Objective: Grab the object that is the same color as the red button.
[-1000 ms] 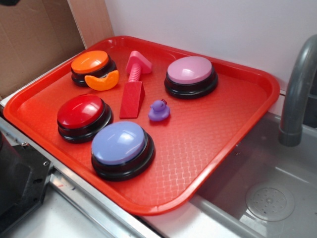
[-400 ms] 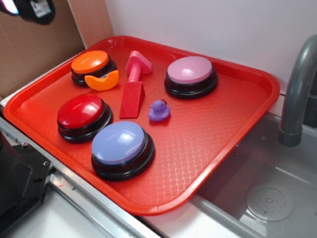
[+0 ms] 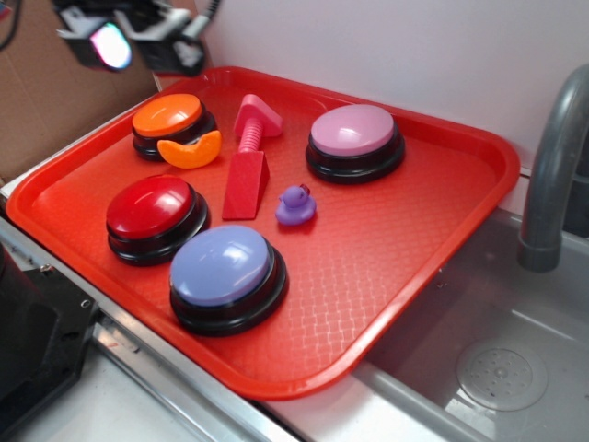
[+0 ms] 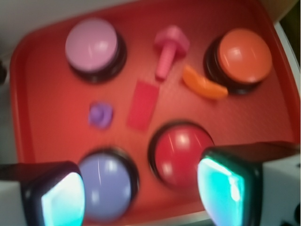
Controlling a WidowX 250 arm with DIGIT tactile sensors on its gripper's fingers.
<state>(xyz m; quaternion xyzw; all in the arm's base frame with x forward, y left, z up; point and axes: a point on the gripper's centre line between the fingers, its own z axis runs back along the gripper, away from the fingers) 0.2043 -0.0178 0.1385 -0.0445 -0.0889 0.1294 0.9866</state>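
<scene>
The small red wedge (image 3: 245, 184) lies flat near the middle of the red tray (image 3: 419, 276), just right of the red button (image 3: 152, 207), a glossy red dome on a black base. My gripper (image 3: 143, 46) hovers high over the tray's back-left corner, above the orange button and well apart from the wedge. From the wrist I look down on the wedge (image 4: 142, 104) and the red button (image 4: 183, 150). My gripper (image 4: 141, 197) is open, its glowing pads (image 4: 221, 188) wide apart with nothing between them.
On the tray also stand an orange button (image 3: 167, 115), a pink button (image 3: 354, 133) and a lavender button (image 3: 224, 269). An orange crescent (image 3: 189, 149), a pink screw toy (image 3: 255, 120) and a purple duck (image 3: 295, 205) lie near the wedge. A grey faucet (image 3: 552, 166) and sink (image 3: 497, 368) are on the right.
My gripper has come into view at the top left and moved right and lower over the tray's back-left corner. Nothing on the tray has moved.
</scene>
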